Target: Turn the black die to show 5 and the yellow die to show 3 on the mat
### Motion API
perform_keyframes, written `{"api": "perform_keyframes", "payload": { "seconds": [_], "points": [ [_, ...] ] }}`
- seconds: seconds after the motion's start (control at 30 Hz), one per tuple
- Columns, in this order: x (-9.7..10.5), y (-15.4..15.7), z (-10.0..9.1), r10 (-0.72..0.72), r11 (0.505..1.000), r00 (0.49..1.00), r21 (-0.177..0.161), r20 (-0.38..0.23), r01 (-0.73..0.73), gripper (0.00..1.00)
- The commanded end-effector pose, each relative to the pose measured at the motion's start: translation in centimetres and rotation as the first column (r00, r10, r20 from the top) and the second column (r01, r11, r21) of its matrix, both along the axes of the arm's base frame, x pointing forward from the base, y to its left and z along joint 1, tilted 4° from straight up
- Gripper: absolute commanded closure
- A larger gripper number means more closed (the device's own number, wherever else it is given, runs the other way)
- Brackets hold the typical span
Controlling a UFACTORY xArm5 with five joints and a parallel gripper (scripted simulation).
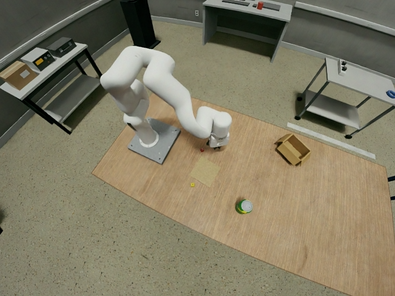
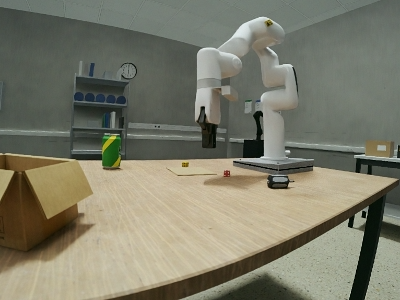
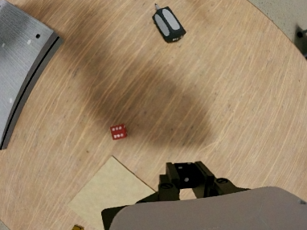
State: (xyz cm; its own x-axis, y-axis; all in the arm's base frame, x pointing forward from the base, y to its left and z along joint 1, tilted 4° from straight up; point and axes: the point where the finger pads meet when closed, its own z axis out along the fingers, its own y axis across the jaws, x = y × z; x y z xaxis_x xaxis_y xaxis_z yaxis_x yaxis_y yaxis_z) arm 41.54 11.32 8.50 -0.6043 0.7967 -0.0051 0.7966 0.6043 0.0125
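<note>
My gripper (image 2: 209, 142) hangs well above the table, pointing down, to the right of the tan mat (image 1: 204, 171). It is shut on the black die (image 3: 186, 175), which is hard to tell apart from the dark fingers; its top number is hidden. The red die (image 3: 118, 131) sits flat on the wood just off the mat's corner, near the arm's base; it also shows in the overhead view (image 1: 201, 149).
A green and yellow can (image 1: 244, 206) stands upright past the mat. An open cardboard box (image 1: 293, 149) lies on the table's far side. A small black device (image 3: 169, 25) lies near the grey base plate (image 1: 154, 140).
</note>
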Motion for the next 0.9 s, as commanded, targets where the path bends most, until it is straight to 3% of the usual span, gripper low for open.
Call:
{"api": "perform_keyframes", "payload": {
  "seconds": [0.0,0.27,0.33,0.53,0.77,0.83,0.87],
  "points": [
    [0.25,0.14,0.07,0.173,0.985,0.985,-0.002,0.004,-0.173,0.85],
    [0.34,0.23,0.02,0.303,0.953,0.953,-0.004,0.004,-0.303,0.85],
    [0.42,0.30,-0.02,0.402,0.916,0.916,-0.006,0.003,-0.402,0.85],
    [0.51,0.38,-0.06,0.504,0.864,0.864,-0.008,0.003,-0.504,0.85],
    [0.65,0.51,-0.14,0.661,0.750,0.750,-0.011,0.002,-0.661,0.85],
    [0.65,0.51,-0.14,0.661,0.750,0.750,-0.011,0.002,-0.661,0.85],
    [0.69,0.55,-0.16,0.703,0.711,0.711,-0.011,0.001,-0.703,0.85]
  ]
}}
